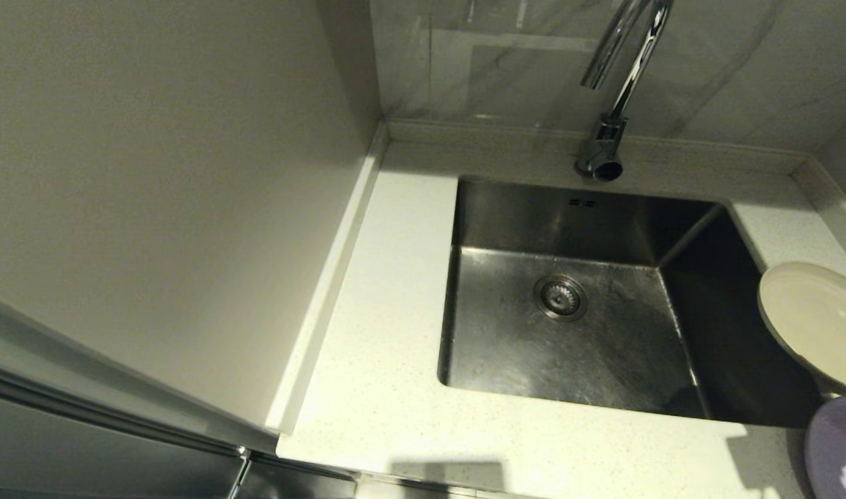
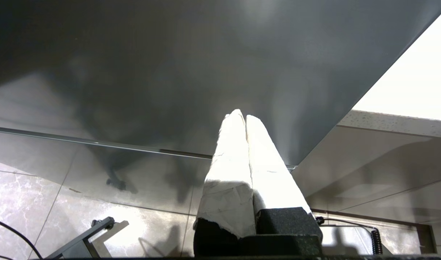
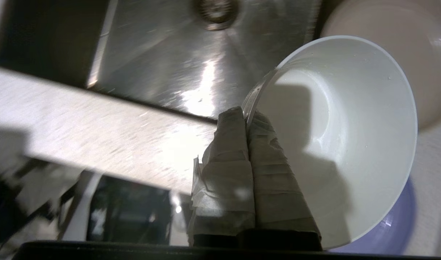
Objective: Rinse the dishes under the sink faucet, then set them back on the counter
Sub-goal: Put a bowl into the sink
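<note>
In the right wrist view my right gripper (image 3: 246, 113) is shut on the near rim of the small white bowl (image 3: 350, 126). The bowl is tilted over the pale lavender plate (image 3: 394, 224), with the cream plate (image 3: 423, 54) beyond it. In the head view the cream plate (image 1: 815, 322) and the lavender plate (image 1: 839, 447) lie on the counter (image 1: 381, 346) right of the sink (image 1: 506, 360); the bowl and both grippers are out of that view. The chrome faucet (image 1: 620, 83) stands behind the basin. My left gripper (image 2: 241, 115) is shut on nothing, parked in front of the dark cabinet front.
The sink's drain strainer (image 1: 560, 296) sits mid-basin. A beige wall panel (image 1: 152, 208) rises left of the counter, and a raised ledge (image 1: 478, 135) runs along the back. A dark cabinet front (image 2: 206, 72) faces the left gripper.
</note>
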`<state>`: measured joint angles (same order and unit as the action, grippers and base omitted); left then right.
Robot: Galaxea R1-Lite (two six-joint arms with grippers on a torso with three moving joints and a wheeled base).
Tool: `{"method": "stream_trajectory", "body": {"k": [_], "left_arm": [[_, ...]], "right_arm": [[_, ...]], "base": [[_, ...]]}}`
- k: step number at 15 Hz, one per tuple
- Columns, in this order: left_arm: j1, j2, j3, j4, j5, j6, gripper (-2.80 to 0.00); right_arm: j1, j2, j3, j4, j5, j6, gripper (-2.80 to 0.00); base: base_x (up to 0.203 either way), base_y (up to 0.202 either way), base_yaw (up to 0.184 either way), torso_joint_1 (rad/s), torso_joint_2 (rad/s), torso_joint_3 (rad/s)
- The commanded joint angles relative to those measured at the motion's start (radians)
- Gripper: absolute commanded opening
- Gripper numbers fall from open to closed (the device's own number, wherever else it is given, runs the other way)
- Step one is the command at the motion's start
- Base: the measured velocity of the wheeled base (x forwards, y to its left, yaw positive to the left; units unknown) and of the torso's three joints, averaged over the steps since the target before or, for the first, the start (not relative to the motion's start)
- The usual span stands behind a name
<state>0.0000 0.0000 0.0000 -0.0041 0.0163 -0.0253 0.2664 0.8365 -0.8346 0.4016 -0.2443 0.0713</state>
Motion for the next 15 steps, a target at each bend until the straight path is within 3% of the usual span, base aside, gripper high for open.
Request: {"method": "stream_trajectory", "body": {"k": [1,4,6,8,11,13,15], "left_arm": [[0.0,-0.005,0.0,-0.001,0.001,-0.001,-2.8],[0.0,-0.003,0.0,-0.001,0.001,-0.001,-2.8],[0.0,-0.005,0.0,-0.001,0.001,-0.001,-2.8],[0.0,-0.002,-0.001,0.002,-0.002,0.011,-2.8],[0.003,0.001,-0.001,0.0,0.0,0.008,-2.8],[0.0,-0.002,0.0,-0.001,0.001,0.001,-2.8],[0.0,-0.002,0.0,-0.001,0.001,0.001,-2.8]], "right_arm": [[0.001,0.038,-0.063,0.073,0.109,-0.036,-2.8],[0.001,0.024,-0.12,0.114,0.128,-0.236,-2.8],[-0.001,-0.02,-0.151,0.119,0.133,-0.281,-2.8],[-0.003,-0.134,-0.082,0.127,0.117,-0.339,-2.8],[-0.008,-0.19,0.036,0.128,0.038,-0.334,-2.8],[-0.017,-0.191,0.059,0.122,0.027,-0.27,-2.8],[-0.022,-0.248,0.093,0.12,0.015,-0.267,-2.8]], "base": [[0.0,0.0,0.0,0.0,0.0,0.0],[0.0,0.0,0.0,0.0,0.0,0.0],[0.0,0.0,0.0,0.0,0.0,0.0],[0.0,0.0,0.0,0.0,0.0,0.0],[0.0,0.0,0.0,0.0,0.0,0.0],[0.0,0.0,0.0,0.0,0.0,0.0],[0.0,0.0,0.0,0.0,0.0,0.0]]}}
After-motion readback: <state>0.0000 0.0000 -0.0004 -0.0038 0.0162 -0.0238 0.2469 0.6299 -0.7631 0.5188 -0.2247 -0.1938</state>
